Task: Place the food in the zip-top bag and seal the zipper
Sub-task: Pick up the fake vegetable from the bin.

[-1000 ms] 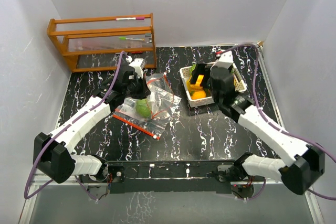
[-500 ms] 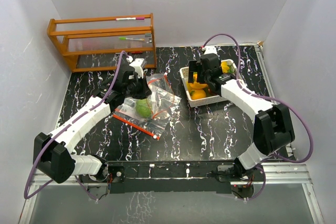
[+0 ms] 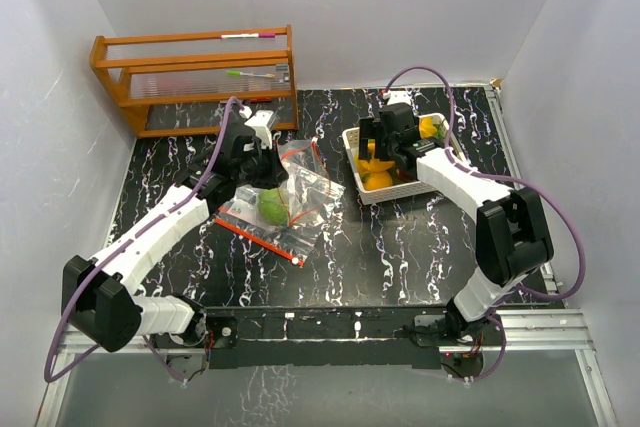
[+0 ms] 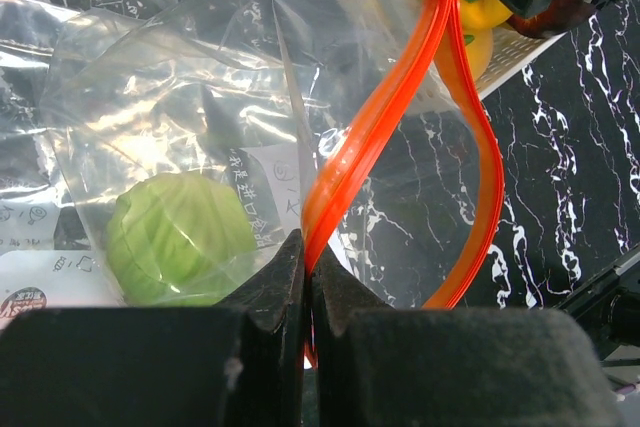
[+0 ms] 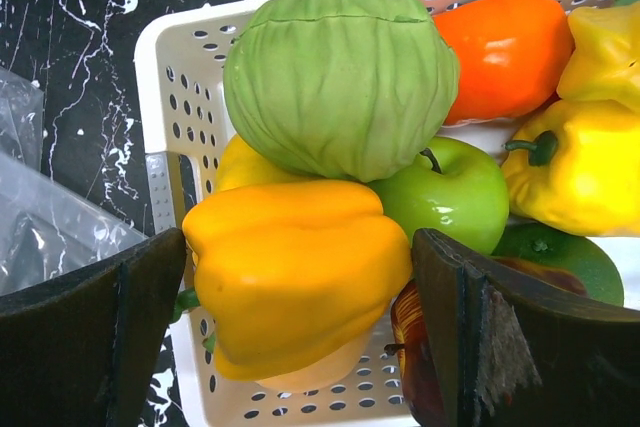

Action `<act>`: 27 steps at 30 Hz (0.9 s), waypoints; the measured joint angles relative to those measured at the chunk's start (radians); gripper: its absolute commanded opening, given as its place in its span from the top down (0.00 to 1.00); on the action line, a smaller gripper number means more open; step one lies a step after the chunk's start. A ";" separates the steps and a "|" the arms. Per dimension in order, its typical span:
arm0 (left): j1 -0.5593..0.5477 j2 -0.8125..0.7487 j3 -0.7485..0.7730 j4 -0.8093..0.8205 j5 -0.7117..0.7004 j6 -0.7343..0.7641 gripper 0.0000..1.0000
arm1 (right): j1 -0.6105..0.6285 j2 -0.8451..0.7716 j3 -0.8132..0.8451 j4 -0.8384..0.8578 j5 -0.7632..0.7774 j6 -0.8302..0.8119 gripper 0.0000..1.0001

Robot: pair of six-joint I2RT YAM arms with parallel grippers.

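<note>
Your right gripper (image 5: 300,312) has swung over the white perforated plastic basket (image 5: 160,77), jaws spread either side of the glossy yellow-orange toy pepper (image 5: 290,257). Your left gripper (image 4: 305,282) pinches the orange zipper (image 4: 367,137) of the clear zip-top bag (image 4: 180,97).

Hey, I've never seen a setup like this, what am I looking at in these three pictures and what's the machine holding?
It is two robot arms bolted to a black marbled table. The wide picture looks down from above; the other two come from cameras on each wrist. The left gripper is pinched shut on the orange zipper strip of a clear zip-top bag, which already holds a green toy cabbage. The right gripper is open over a white basket of toy food, its fingers either side of a yellow pepper. A wooden rack stands at the back left.
</note>
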 measured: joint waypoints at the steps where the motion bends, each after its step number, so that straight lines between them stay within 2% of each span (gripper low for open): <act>1: 0.000 -0.002 0.000 0.000 0.000 0.000 1.00 | 0.000 0.000 0.000 0.000 0.001 0.002 0.02; 5: 0.000 -0.004 0.000 0.000 0.000 0.000 1.00 | 0.000 0.000 0.000 0.000 0.014 0.006 0.04; 7: 0.000 -0.004 0.000 0.001 0.000 0.000 1.00 | 0.000 0.000 0.000 0.000 0.027 0.007 0.11; 9: 0.000 -0.003 0.000 0.001 0.000 0.000 1.00 | 0.000 0.000 -0.002 0.000 0.037 0.007 0.20; 13: 0.000 -0.004 0.000 0.001 0.000 0.000 1.00 | 0.000 0.000 -0.006 -0.004 0.064 0.006 0.52; 14: 0.000 -0.004 0.000 0.001 0.000 0.000 1.00 | 0.000 -0.003 -0.007 -0.003 0.071 0.005 0.57; 20: 0.000 -0.004 0.000 0.001 0.000 0.000 1.00 | -0.006 -0.064 -0.016 -0.022 0.089 0.005 0.73; 24: 0.000 -0.004 0.000 0.001 0.000 0.000 1.00 | -0.004 -0.107 -0.028 -0.045 0.071 0.008 0.91; 27: 0.000 -0.004 0.000 0.001 0.000 0.000 1.00 | -0.004 -0.141 -0.032 -0.051 0.055 0.010 0.92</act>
